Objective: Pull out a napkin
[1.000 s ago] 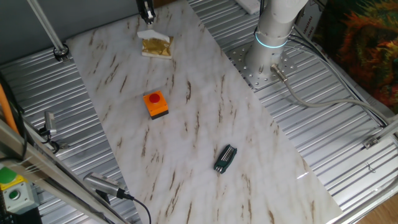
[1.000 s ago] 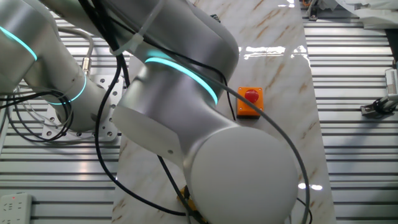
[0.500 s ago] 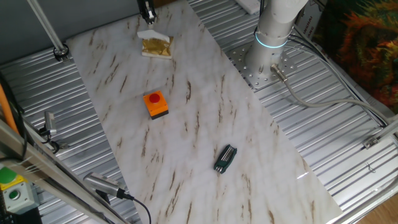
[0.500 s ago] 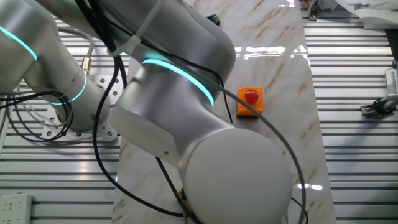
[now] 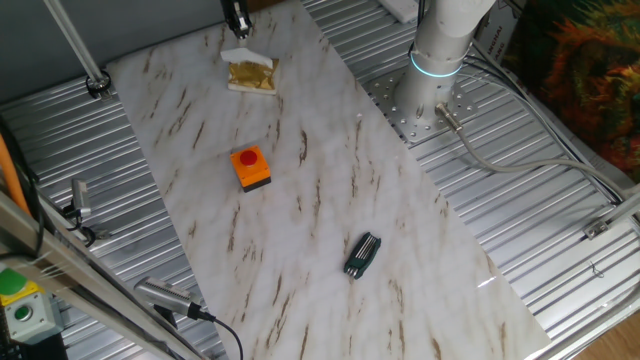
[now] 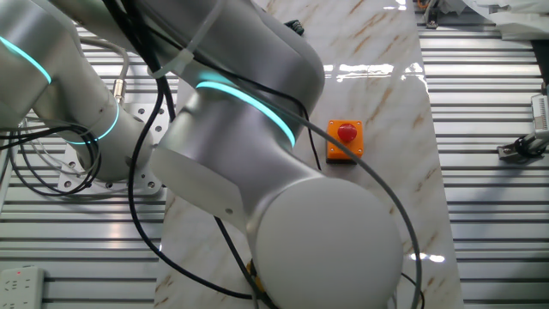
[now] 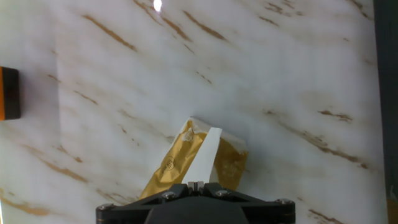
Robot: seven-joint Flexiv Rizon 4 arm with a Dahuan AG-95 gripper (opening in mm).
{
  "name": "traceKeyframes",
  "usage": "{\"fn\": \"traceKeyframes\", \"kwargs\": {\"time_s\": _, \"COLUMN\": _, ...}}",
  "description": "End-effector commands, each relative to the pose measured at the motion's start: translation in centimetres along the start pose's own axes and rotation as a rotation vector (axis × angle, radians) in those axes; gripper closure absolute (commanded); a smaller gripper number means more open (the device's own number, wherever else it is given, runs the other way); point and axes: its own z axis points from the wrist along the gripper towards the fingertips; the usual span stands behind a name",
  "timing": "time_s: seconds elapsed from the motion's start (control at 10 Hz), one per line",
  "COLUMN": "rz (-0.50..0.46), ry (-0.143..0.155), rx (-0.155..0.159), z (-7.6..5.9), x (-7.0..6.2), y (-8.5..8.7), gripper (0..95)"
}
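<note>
End effector [image 7: 196, 184] pinching napkin [image 7: 205, 158]; fingertips hidden.

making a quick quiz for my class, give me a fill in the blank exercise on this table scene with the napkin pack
1. The gripper is shut on a strip of ____ napkin.
2. The napkin rises from a ____-coloured pack.
3. The orange box carries a ____ button.
4. The dark tool lies on the ____ tabletop.

Missing words: white; gold; red; marble
</note>
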Motion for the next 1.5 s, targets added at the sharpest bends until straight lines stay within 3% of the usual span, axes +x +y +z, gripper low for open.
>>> {"fn": "traceKeyframes", "kwargs": {"time_s": 0.1, "rz": 0.003, "ry": 0.001, "rx": -0.002, "z": -0.02, "x": -0.02, "y": -0.02, "gripper": 95.0}}
{"fn": "traceKeyframes", "kwargs": {"time_s": 0.7, "rz": 0.001, "ry": 0.010, "rx": 0.005, "z": -0.02, "x": -0.02, "y": -0.02, "gripper": 95.0}}
{"fn": "traceKeyframes", "kwargs": {"time_s": 1.3, "rz": 0.012, "ry": 0.095, "rx": -0.013, "z": -0.02, "x": -0.02, "y": -0.02, "gripper": 95.0}}
{"fn": "traceKeyframes", "kwargs": {"time_s": 1.5, "rz": 0.015, "ry": 0.106, "rx": -0.021, "z": -0.02, "x": -0.02, "y": -0.02, "gripper": 95.0}}
